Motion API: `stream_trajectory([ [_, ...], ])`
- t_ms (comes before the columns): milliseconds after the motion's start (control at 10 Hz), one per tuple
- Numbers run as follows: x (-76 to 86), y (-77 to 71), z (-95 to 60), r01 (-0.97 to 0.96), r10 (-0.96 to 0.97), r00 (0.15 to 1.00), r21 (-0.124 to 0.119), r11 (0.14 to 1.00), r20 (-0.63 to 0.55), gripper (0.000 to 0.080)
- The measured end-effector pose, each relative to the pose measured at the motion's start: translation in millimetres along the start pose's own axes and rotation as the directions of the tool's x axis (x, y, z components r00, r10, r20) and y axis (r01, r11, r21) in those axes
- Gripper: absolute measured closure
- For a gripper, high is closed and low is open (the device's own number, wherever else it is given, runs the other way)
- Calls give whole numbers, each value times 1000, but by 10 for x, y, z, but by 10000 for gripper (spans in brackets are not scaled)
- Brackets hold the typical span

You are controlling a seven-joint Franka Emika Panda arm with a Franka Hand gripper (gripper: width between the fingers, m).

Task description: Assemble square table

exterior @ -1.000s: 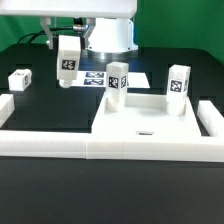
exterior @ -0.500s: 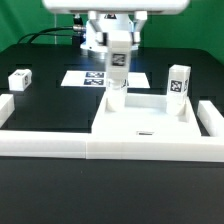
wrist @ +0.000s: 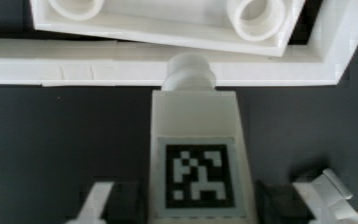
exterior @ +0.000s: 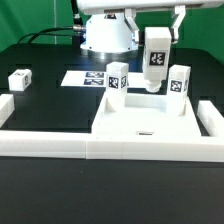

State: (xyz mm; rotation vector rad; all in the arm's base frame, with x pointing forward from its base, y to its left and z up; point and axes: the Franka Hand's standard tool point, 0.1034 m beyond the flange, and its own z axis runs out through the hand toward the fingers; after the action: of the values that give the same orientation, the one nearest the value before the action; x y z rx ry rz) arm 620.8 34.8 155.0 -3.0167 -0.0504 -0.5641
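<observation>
Exterior and wrist views of the leg-fitting stage. The claw (exterior: 155, 40) was closed on the held leg (exterior: 155, 56), its two fingers (wrist: 101, 205) pressed against the tagged block's opposite sides. The block hung upright from the claw, tag facing outward, with its round peg pointing down. In the wrist view the peg end of the held leg (wrist: 199, 150) pointed toward the square slab (wrist: 158, 25), in which two corner holes were visible.

The square slab (exterior: 145, 122) lay flat on the bench (exterior: 50, 110), below the claw. The first upright leg (exterior: 118, 82) stood on the slab, lower than the claw and near it on the exterior view's left. The second upright leg (exterior: 179, 82) stood just beside the held leg on the exterior view's right. The loose leg (exterior: 18, 80) lay on the bench well apart from the claw, on the exterior view's left. The marker board (exterior: 90, 77) lay below the claw, also on the exterior view's left. A border bar (exterior: 45, 141) ran along the bench, well below the claw.
</observation>
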Motion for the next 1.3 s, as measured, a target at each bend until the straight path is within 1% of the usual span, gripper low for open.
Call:
stream_trajectory([
  [200,-4,-7,2,1,-1,1000,0,1000,-1,508],
  [300,-17,-87,-14,3,-4,998,-7,1000,-67,508],
  [400,-134,-269,45,2,-2,993,0,1000,-115,508],
  [500,-177,-425,134,-3,5,988,12,1000,-152,508],
  [600,-173,-531,191,-2,6,983,21,1000,-184,508],
  [700,-174,-578,228,3,2,978,23,1000,-209,508],
  [800,-192,-583,250,4,1,978,23,1000,-210,508],
  [1100,-189,-578,251,6,-1,978,22,1000,-210,508],
  [1200,-208,-564,251,20,-17,973,13,1000,-229,508],
  [1300,-365,-530,313,44,-45,967,-9,999,-250,508],
])
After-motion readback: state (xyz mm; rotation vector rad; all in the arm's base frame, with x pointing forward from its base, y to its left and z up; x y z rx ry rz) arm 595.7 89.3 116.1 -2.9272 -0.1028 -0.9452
